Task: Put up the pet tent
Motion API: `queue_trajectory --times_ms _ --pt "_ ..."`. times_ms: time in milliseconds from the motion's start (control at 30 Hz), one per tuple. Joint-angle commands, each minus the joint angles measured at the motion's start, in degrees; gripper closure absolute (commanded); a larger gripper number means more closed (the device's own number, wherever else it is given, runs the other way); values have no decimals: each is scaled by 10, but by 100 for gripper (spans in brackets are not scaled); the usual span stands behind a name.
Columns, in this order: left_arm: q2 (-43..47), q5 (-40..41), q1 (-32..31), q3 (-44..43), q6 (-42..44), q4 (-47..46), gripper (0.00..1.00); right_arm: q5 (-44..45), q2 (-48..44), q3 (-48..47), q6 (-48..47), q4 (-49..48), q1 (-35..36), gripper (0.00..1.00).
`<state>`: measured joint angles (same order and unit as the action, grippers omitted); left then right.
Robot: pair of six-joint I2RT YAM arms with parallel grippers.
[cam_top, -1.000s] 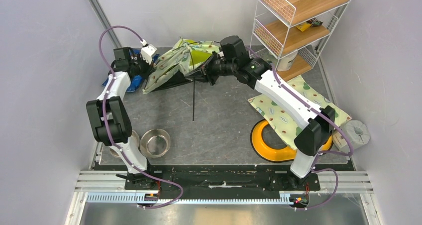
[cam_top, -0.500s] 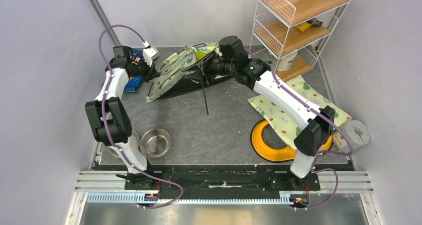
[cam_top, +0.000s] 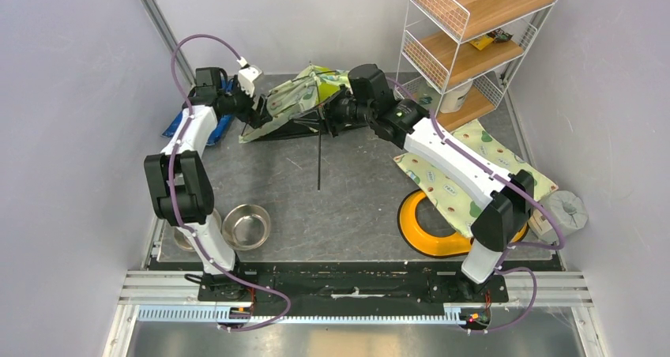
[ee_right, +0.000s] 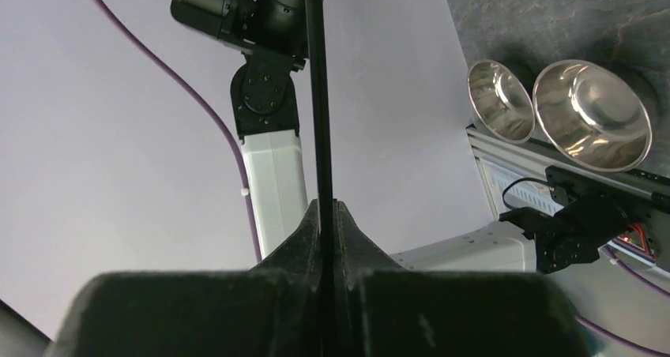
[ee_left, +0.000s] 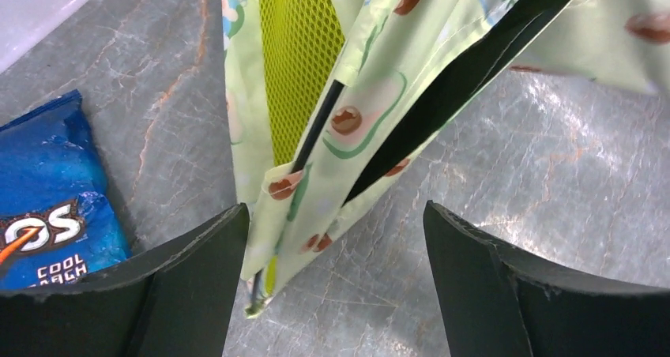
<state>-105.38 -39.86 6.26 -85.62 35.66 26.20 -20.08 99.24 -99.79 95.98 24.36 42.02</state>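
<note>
The pet tent [cam_top: 296,96] lies collapsed at the back of the table, pale-green avocado print with lime mesh lining [ee_left: 299,49]. My left gripper [cam_top: 258,114] is at its left corner and stands open. That fabric corner [ee_left: 288,207] hangs between the fingers, close to the left finger [ee_left: 197,270], with nothing pinching it. My right gripper [cam_top: 330,110] is at the tent's middle. It is shut on a thin black tent pole [ee_right: 318,96], clamped at the fingertips of the right gripper [ee_right: 326,207]. The pole [cam_top: 319,155] slopes down toward the near side.
A blue chips bag [cam_top: 175,125] lies left of the tent. Two steel bowls [cam_top: 246,226] sit near the left arm's base. A matching print mat [cam_top: 474,163] lies over a yellow ring [cam_top: 423,234] at the right. A wire shelf [cam_top: 474,33] stands at the back right.
My left gripper has opened and let go of the tent's corner after moving right. The right gripper briefly loosened, then shut again on the pole, whose free end swung.
</note>
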Motion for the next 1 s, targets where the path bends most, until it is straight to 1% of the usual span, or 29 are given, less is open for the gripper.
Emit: queue_trajectory --times_ms 0,200,267,333,400,467,533,567,600,667,700,833,933,967 --pt "28 56 -2 -31 -119 -74 12 69 -10 13 22 11 2 100" --pt "90 24 -2 -16 -143 -77 11 67 20 7 25 -6 1 100" --pt "117 26 -2 -4 -148 -79 11 66 26 11 31 -6 1 100" --pt "145 45 -2 9 -168 -90 10 68 32 7 32 -7 -2 100" --pt "178 101 -3 27 -226 -125 10 70 42 1 31 -7 -6 100" --pt "225 161 -2 65 -312 -192 10 69 55 -12 21 -6 -12 100" --pt "279 167 -2 112 -392 -257 10 68 70 -27 -3 -4 -17 100" --pt "293 165 -2 123 -428 -284 10 66 78 -38 -23 0 -20 100" --pt "302 153 -2 122 -458 -280 9 60 88 -48 -41 6 -24 100" --pt "309 115 -2 105 -480 -240 10 43 104 -58 -78 12 -30 100" --pt "315 107 -2 106 -507 -241 9 35 112 -58 -94 12 -34 100" --pt "344 -7 -3 161 -659 -330 9 5 134 -54 -147 2 -40 100" --pt "361 -74 -11 221 -781 -407 10 -2 145 -53 -182 0 -41 100" --pt "364 -86 -18 240 -808 -443 10 0 145 -53 -192 1 -40 100"
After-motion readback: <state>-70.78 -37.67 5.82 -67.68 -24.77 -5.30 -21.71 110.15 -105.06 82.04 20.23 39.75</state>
